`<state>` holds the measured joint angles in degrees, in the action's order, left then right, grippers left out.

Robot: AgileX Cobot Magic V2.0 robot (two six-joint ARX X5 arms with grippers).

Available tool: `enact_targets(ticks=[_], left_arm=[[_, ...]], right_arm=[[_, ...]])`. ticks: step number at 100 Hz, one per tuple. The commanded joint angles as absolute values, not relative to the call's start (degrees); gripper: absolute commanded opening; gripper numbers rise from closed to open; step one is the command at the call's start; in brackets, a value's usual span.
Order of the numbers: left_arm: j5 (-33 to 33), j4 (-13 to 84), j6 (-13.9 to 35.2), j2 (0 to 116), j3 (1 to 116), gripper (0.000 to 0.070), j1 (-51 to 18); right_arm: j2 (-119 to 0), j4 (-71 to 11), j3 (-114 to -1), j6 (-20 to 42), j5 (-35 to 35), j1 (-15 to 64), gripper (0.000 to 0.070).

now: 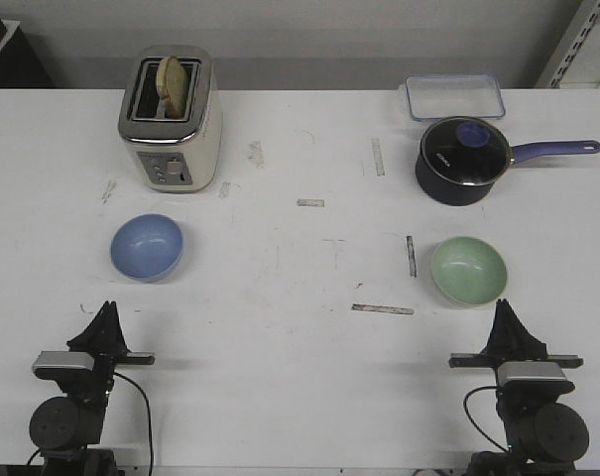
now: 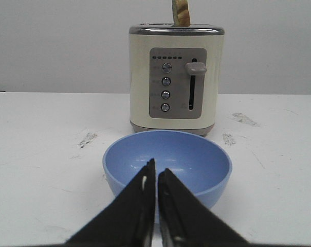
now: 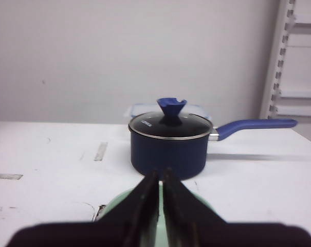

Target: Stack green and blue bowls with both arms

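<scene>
At about nine o'clock on the white table (image 1: pixel 300 397) sits the blue bowl (image 1: pixel 147 246), upright and empty, with the toaster (image 1: pixel 169 119) just beyond it toward eleven, a slice of bread (image 1: pixel 173 82) standing in its slot. The left gripper (image 1: pixel 107 309) rests near seven o'clock, short of the bowl and not touching it; the left wrist view shows its fingers pressed together with only a hairline between them, holding nothing. Toward three o'clock lies the green bowl (image 1: pixel 468 270), also upright and empty, with the lidded saucepan (image 1: pixel 463 159) beyond it at about one o'clock and a clear container (image 1: pixel 453 97) behind that. The right gripper (image 1: pixel 506 309) sits near five o'clock, just short of the green bowl, its fingers likewise closed on nothing. Both bowls look small, light and rigid, with smooth curved walls that would probably slip under a pinch from outside; the rim seems the sounder hold, one finger inside and one outside. They may chip if dropped, so the stacking calls for a gentle lowering.
</scene>
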<state>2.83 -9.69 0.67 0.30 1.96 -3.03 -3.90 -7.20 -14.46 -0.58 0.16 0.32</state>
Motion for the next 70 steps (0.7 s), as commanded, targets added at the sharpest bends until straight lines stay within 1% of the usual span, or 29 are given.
enact_targets(ticks=[1, 19, 42, 51, 61, 70], left_arm=[[2.81, -10.37, 0.03, 0.19, 0.69, 0.0001, -3.01], [2.81, -10.37, 0.03, 0.19, 0.69, 0.0001, -3.01], [2.81, -10.37, 0.03, 0.19, 0.69, 0.0001, -3.01], [2.81, -10.37, 0.03, 0.19, 0.69, 0.0001, -3.01], [2.81, -10.37, 0.03, 0.19, 0.69, 0.0001, -3.01], [2.81, -10.37, 0.03, 0.19, 0.69, 0.0001, -3.01]], right_arm=[[-6.52, -6.90, -16.73, -0.12, 0.27, 0.36, 0.0004], [-16.78, -7.29, -22.98, -1.63, 0.16, 0.36, 0.0004], [-31.99, -9.26, -32.80, -1.54, 0.23, 0.36, 0.0005], [-37.45, -12.56, -37.30, -1.54, 0.23, 0.38, 0.0005], [-42.72, -18.61, -42.39, -1.45, 0.73, 0.36, 0.0004], [-47.03, -24.34, -46.72, 0.56, 0.95, 0.36, 0.0004]])
